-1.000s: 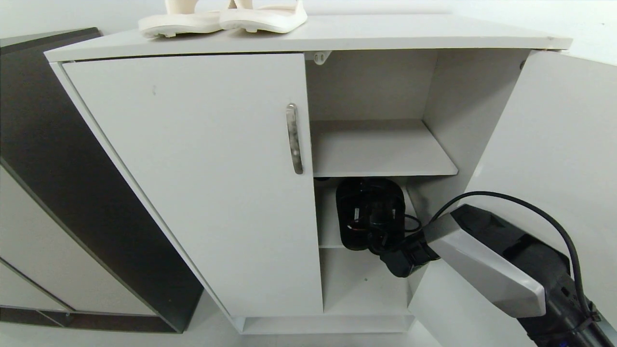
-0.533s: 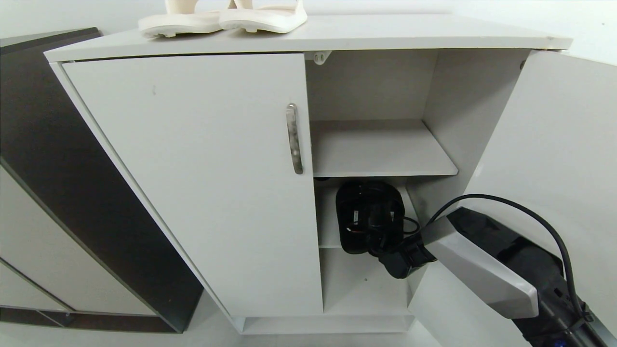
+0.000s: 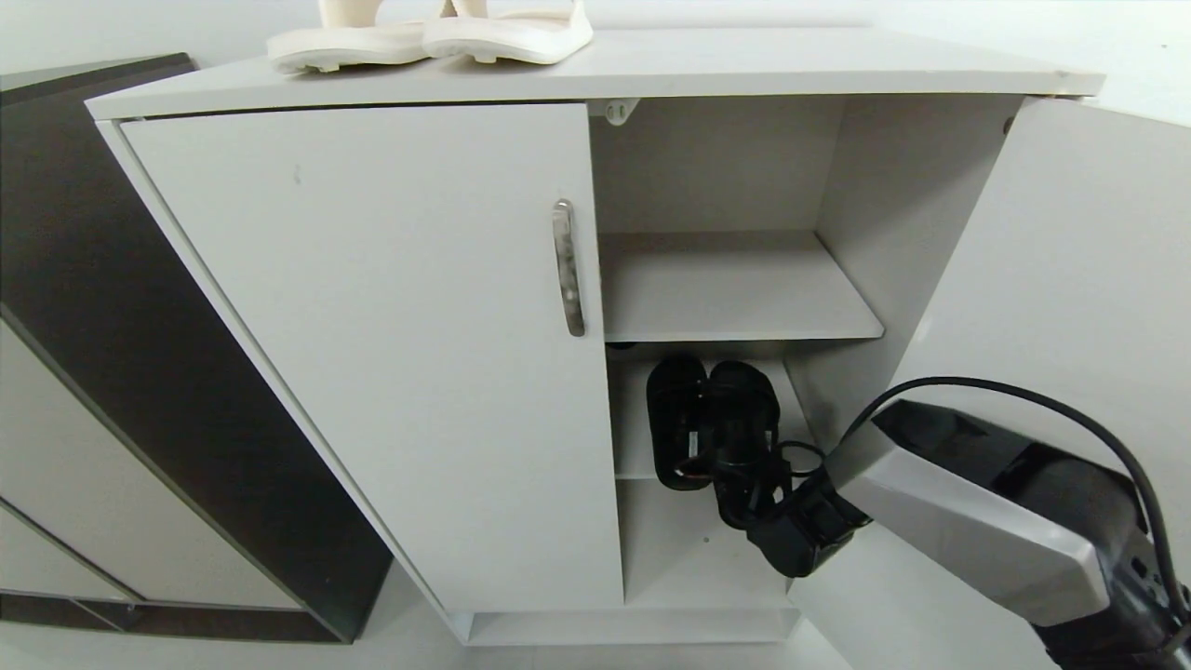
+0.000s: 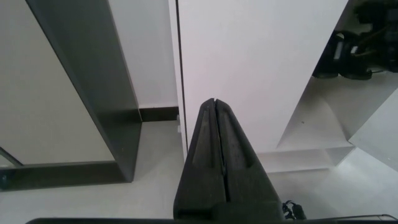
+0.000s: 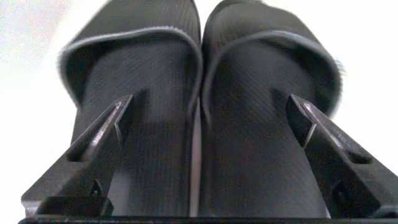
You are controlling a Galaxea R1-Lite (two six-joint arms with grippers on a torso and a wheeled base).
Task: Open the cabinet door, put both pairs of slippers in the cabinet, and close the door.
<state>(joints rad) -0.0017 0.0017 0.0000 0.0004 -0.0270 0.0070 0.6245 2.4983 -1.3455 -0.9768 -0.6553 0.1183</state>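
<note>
**A:** The right claw (image 5: 210,102), how does it stand?

**B:** Spread wide, pinching nothing. Its fingers (image 5: 99,140) stand one over each of the black slippers (image 5: 199,124). The pair lies side by side straight ahead of it, heels nearest, toes pointing away.

**A:** Touching them?

**B:** Hard to tell from the wrist view. The fingers look just beside the outer edges, perhaps clear of them. In the head view the pair rests on the middle shelf (image 3: 633,447) of the cabinet (image 3: 837,74), with the claw at the heel end, by the shelf's front edge.

**A:** How would they handle?

**B:** Light and soft, I'd judge, with ribbed straps and bendy soles. They look neither fragile nor slippery. A squeeze across both soles near the heels should hold them. Pinched too near one edge, the pair could splay apart.

**A:** And the other pair?

**B:** The white slippers (image 3: 428,37) sit on the cabinet's top, well above the claw and off to its left, not yet inside. They probably handle much the same.

**A:** The left claw (image 4: 214,106)?

**B:** Pressed together and empty, low in front of the closed left door (image 3: 372,326).
</note>
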